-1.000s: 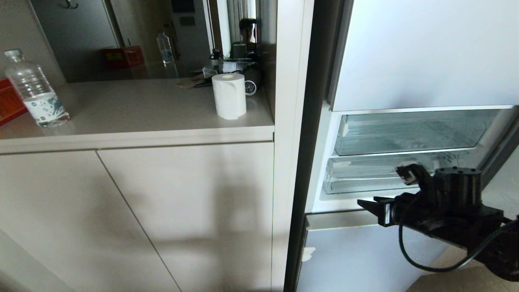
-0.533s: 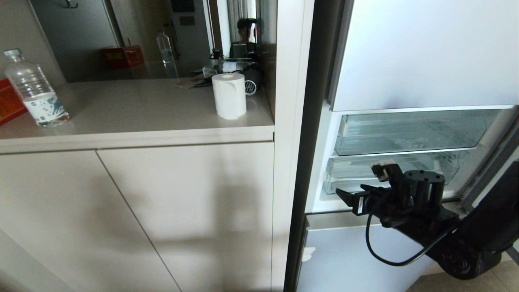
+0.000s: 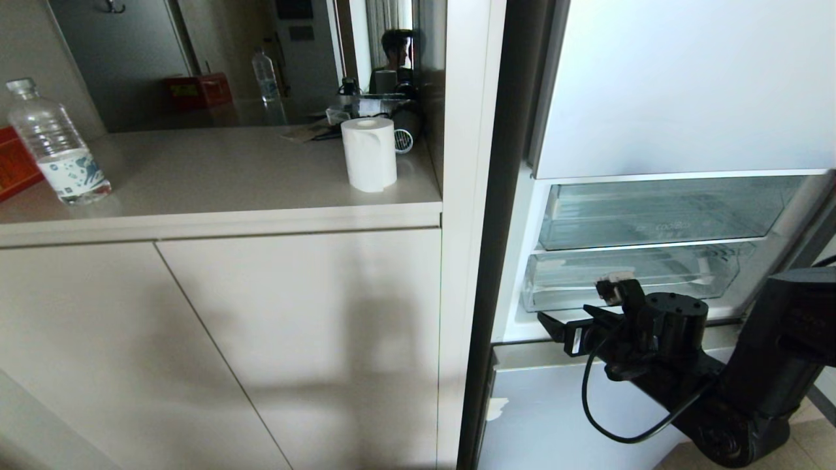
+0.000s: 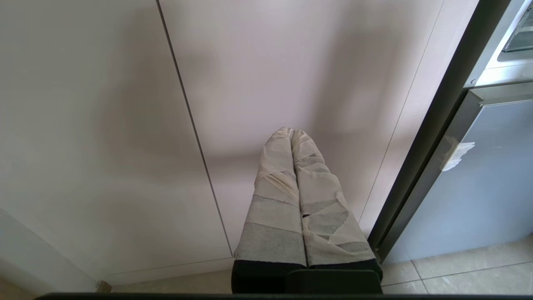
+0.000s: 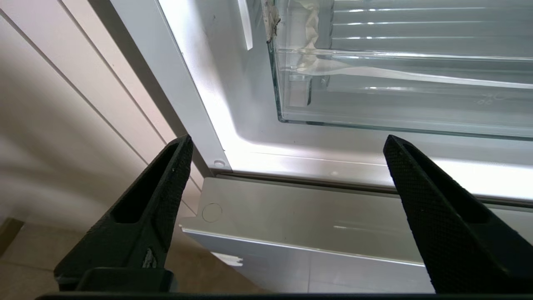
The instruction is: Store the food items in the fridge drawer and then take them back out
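**Right arm swung left toward open fridge, jaws spread wide**

Moved since a second ago: right gripper (image 3: pixel 555 326) now further left and closer to the lower front of the fridge (image 3: pixel 679 85), fingers wider apart than before. Counter items unchanged.

Seen from the head: right gripper hanging in front of the sill under the open middle compartment, just above the closed bottom door panel (image 3: pixel 562 418), pointing left. Nothing between the fingers.

Seen from the right wrist: two black textured fingers (image 5: pixel 154 208) spread far apart, empty, aimed at the lit white sill. Fridge drawer (image 5: pixel 399 83) directly ahead and slightly above, clear plastic with ribbed bottom, pushed in, not touched by the gripper. Scrap of white tape stuck at its near corner.

Also in the head view: fridge drawer (image 3: pixel 627 277) sitting below a shallower clear drawer (image 3: pixel 666 212), both shut inside the compartment. No contents made out in either.

Left gripper (image 4: pixel 291 135) parked low, facing the pale cabinet doors (image 4: pixel 104 125), taped fingers pressed together, holding nothing.

On the counter (image 3: pixel 215 176) to the left of the fridge: clear water bottle (image 3: pixel 55 143) near the left edge, white paper roll (image 3: pixel 369 153) standing upright near the right end.
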